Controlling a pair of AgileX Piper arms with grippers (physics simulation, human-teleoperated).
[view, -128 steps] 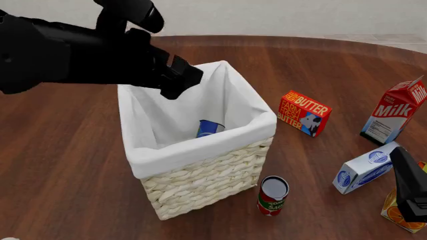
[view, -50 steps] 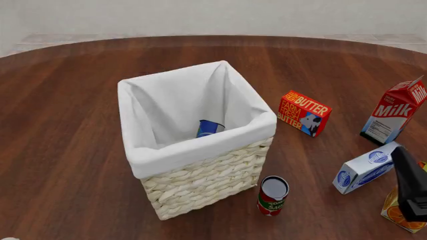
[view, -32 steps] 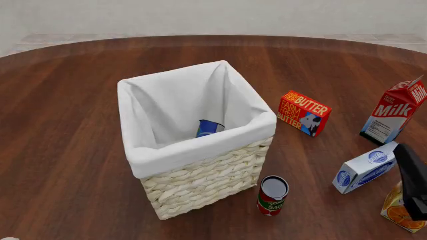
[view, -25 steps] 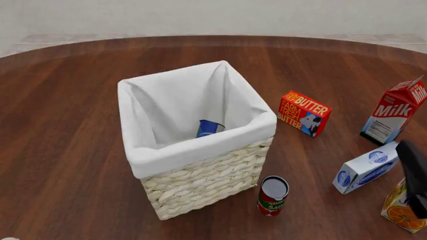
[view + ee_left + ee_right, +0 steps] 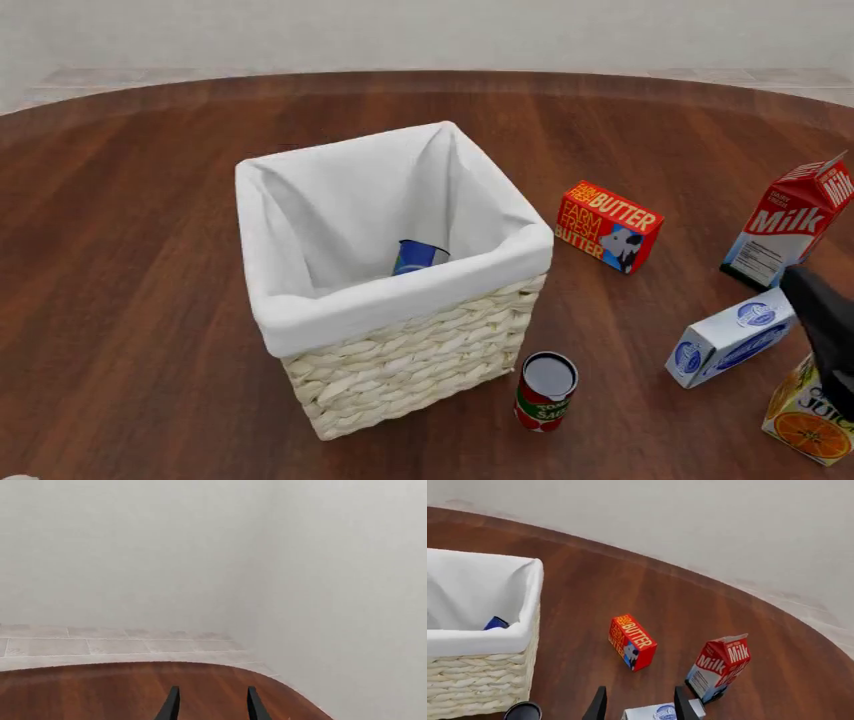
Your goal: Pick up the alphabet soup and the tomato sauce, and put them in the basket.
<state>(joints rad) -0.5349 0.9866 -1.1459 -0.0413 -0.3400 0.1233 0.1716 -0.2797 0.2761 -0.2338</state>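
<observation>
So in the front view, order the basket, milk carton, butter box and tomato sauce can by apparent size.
1. Basket, by far the largest.
2. Milk carton.
3. Butter box.
4. Tomato sauce can; close to the butter box, and it sits nearer the camera, so that order is unsure.

Even, bright, diffuse light fills all three sharp renders, with faint soft shadows and no glare or blur.

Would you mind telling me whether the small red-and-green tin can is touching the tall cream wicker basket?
Apart. In the front view, the red-and-green tin can stands upright on the wooden table beside the wicker basket, with a strip of bare wood visible between them.
</observation>
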